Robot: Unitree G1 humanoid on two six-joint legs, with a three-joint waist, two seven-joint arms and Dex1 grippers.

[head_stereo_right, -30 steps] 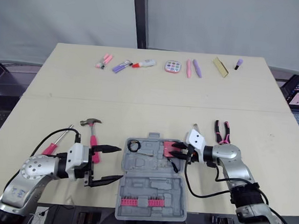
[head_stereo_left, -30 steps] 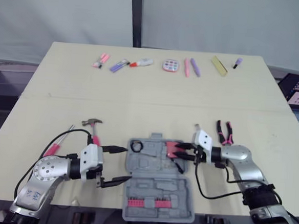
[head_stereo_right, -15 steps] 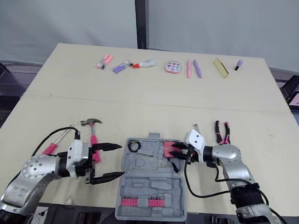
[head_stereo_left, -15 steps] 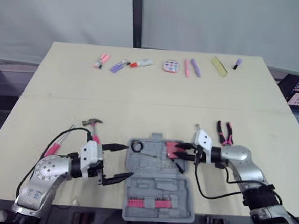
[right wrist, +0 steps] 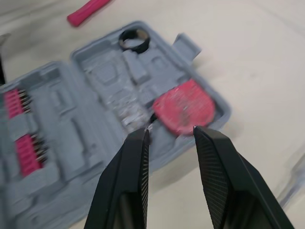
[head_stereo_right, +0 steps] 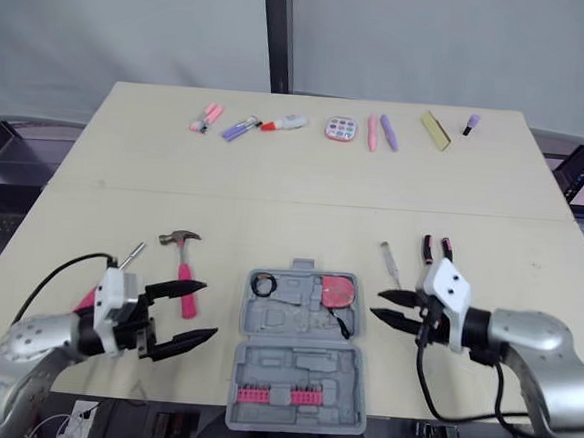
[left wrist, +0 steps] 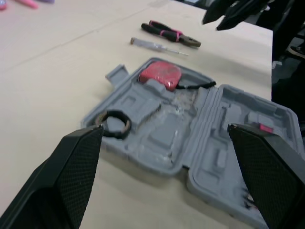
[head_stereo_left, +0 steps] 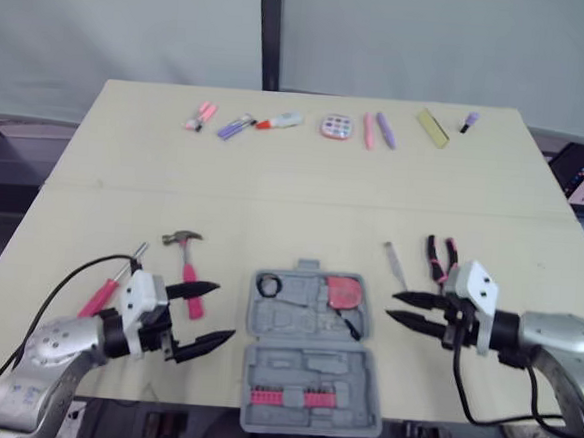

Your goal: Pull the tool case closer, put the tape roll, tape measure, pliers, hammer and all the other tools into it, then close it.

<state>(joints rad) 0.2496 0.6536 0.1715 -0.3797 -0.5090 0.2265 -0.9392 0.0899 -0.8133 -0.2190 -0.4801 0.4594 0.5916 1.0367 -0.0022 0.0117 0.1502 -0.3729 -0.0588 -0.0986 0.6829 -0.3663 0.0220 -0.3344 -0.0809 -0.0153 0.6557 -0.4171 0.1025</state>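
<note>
Left gripper (head_stereo_left: pixel 223 311): jaws wide, empty. Right gripper (head_stereo_left: pixel 391 305): jaws parted less, empty. I judge that they flank the open tool case (head_stereo_left: pixel 307 365) so each arm can reach the tools on its own side.

Count:
- In the case: one tape roll (head_stereo_left: pixel 267 285), one tape measure (head_stereo_left: pixel 344 292).
- On the table: one hammer (head_stereo_left: pixel 186 259), one pliers (head_stereo_left: pixel 440 259), one pink screwdriver (head_stereo_left: pixel 105 290), one slim screwdriver (head_stereo_left: pixel 393 259).

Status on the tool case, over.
Left gripper, right gripper open, empty. Grey plastic tool case open, pink tape measure and black tape roll inside. Pink-handled hammer, pink-handled pliers outside.
</note>
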